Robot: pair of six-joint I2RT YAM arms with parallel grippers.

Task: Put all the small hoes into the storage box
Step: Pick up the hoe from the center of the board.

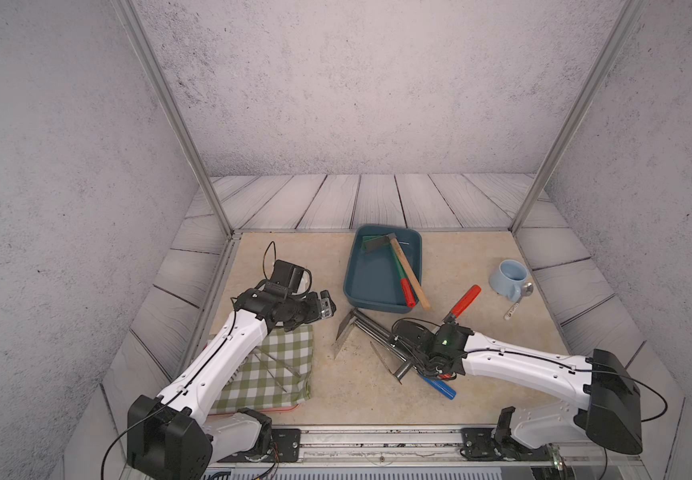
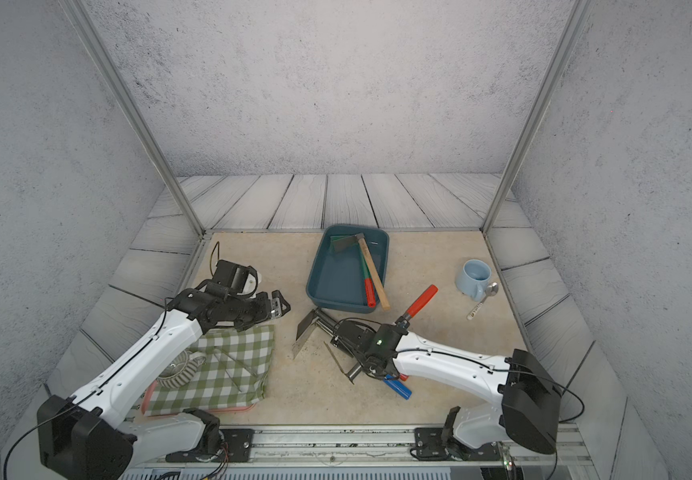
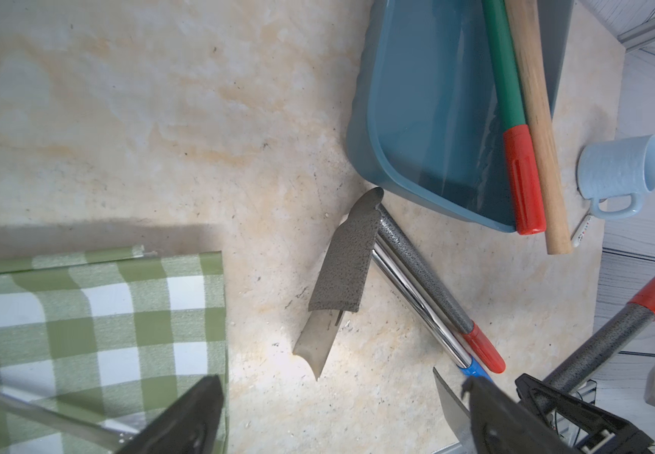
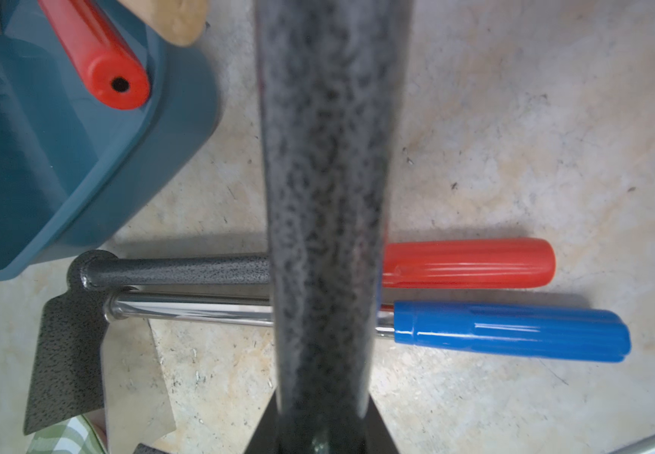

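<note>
**Hoe in hand, box already half taken**

My right pincer [image 1: 427, 359] is clamped on the speckled grey shaft of the small hoe [image 4: 326, 177], about mid-length. Its red grip points off toward the mug and its blade hangs low on the near side. Whether the blade is clear of the table I cannot tell. My left pincer [image 1: 325, 309] stands wide apart, holding nothing, near the far corner of the green checked cloth [image 1: 278, 365].

I judge this hoe to be steel: stiff, not fragile, and head-heavy, so it will want to swing blade-down about my grip. The textured paint should give fair purchase. A hold nearer the head would steady it better than one on the smooth plastic grip.

The storage box [image 1: 371, 306] sits just beyond. A green-shafted hoe [image 1: 397, 266] and a wooden-handled hoe [image 1: 411, 278] lie along its right side, their ends over the near rim. The left part of the floor is free, so I would aim there.

Directly under my load lie a grey-shafted hoe [image 4: 184, 271] and a chrome-shafted hoe [image 4: 192, 310], with their blades close by the box's near corner. A low carry might snag them. The light blue mug [image 1: 508, 278] and the spoon [image 1: 526, 289] are well apart to the right.
</note>
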